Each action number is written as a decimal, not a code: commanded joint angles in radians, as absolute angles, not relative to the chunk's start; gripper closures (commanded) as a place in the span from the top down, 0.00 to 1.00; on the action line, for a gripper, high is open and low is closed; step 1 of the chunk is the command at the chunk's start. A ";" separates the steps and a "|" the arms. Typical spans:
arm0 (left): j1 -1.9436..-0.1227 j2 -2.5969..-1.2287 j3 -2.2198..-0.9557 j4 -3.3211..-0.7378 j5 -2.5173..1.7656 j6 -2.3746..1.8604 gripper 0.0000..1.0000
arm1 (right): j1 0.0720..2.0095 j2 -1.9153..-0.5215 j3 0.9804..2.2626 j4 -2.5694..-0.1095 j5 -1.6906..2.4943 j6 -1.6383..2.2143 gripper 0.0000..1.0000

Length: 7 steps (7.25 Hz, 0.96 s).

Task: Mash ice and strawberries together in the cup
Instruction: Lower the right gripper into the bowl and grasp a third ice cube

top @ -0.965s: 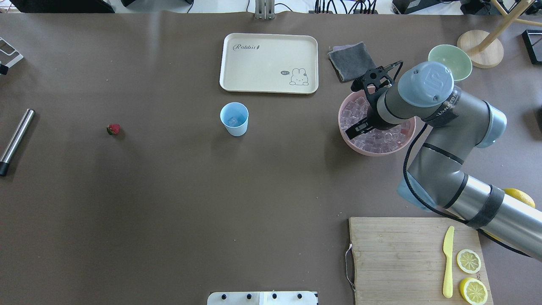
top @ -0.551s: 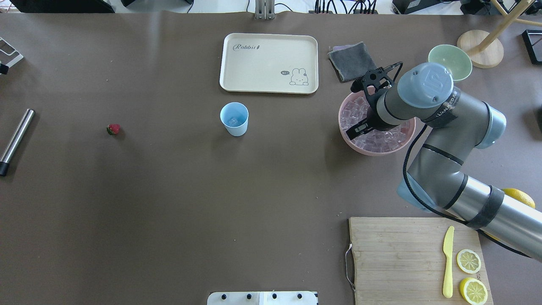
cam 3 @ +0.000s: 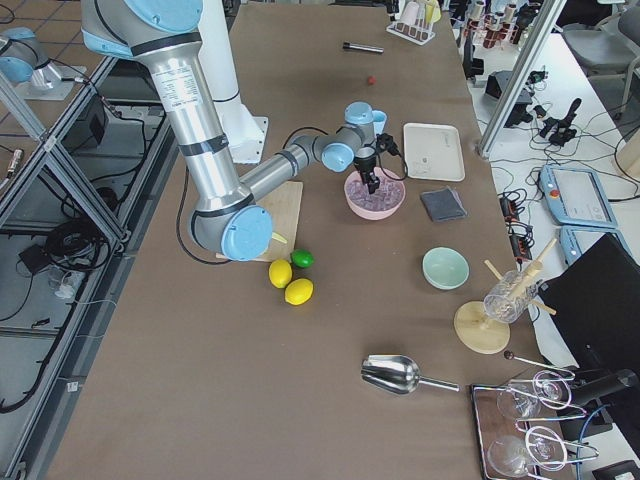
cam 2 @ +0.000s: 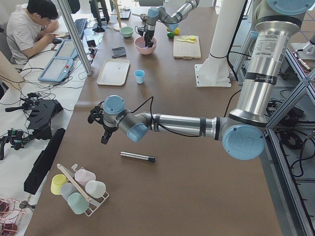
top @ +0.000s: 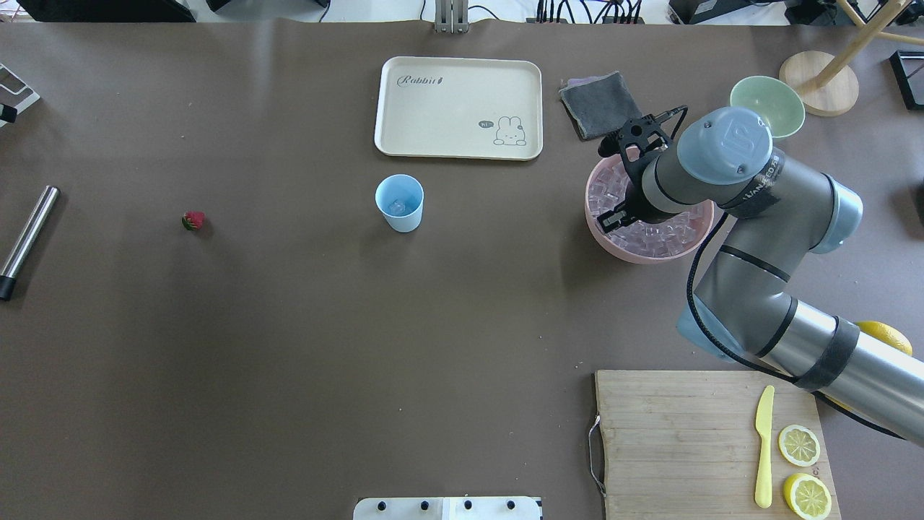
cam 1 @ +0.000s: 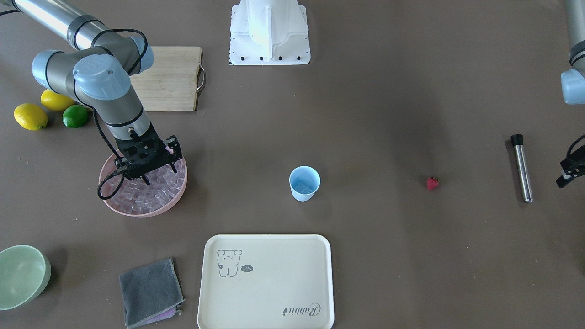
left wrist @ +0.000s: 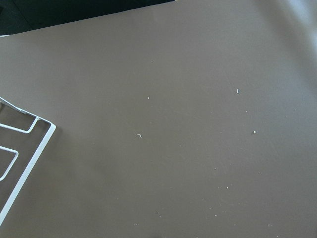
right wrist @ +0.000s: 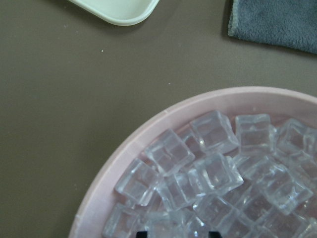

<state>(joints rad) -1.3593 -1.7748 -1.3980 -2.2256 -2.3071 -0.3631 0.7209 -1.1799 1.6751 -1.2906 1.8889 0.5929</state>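
The light-blue cup (top: 399, 203) stands upright mid-table with one ice cube (top: 396, 208) in it; it also shows in the front view (cam 1: 304, 183). The strawberry (top: 193, 220) lies alone on the table far to the cup's left. A pink bowl (top: 635, 256) holds many ice cubes (right wrist: 213, 173). My right gripper (top: 613, 217) reaches down into the ice at the bowl's left side; its fingertips (right wrist: 142, 233) stand apart among the cubes, open. My left gripper (cam 1: 566, 176) hovers at the table's left end, beyond a steel muddler (top: 29, 238); it is open.
A cream tray (top: 458, 107) lies behind the cup, a grey cloth (top: 599, 103) and a pale green bowl (top: 776, 101) behind the pink bowl. A cutting board (top: 686, 440) with a yellow knife and lemon slices is at the front right. A lime (cam 1: 75, 116) and lemons lie by it.
My right gripper has closed a little, and the pink bowl has slid slightly to the right. The cup and strawberry have not moved.
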 commanded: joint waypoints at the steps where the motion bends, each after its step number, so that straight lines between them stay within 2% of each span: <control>1: -1.359 -1.775 -1.399 -2.229 -2.307 -0.368 0.97 | 0.721 -1.180 1.675 -1.292 1.888 0.615 0.44; 3: -1.359 -1.775 -1.399 -2.230 -2.307 -0.368 0.97 | 0.719 -1.178 1.675 -1.290 1.888 0.623 0.39; 4: -1.359 -1.775 -1.399 -2.230 -2.307 -0.368 0.97 | 0.721 -1.178 1.675 -1.290 1.888 0.624 0.32; 5: -1.359 -1.775 -1.397 -2.229 -2.307 -0.368 0.97 | 0.719 -1.178 1.675 -1.290 1.888 0.624 0.24; 6: -1.359 -1.775 -1.397 -2.229 -2.307 -0.370 0.97 | 0.719 -1.178 1.675 -1.290 1.888 0.624 0.11; 7: -1.359 -1.775 -1.396 -2.229 -2.307 -0.368 0.97 | 0.719 -1.177 1.675 -1.290 1.888 0.624 0.04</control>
<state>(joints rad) -1.3591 -1.7748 -1.3972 -2.2291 -2.3071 -0.3688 0.7198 -1.1778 1.6751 -1.2901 1.8884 0.6241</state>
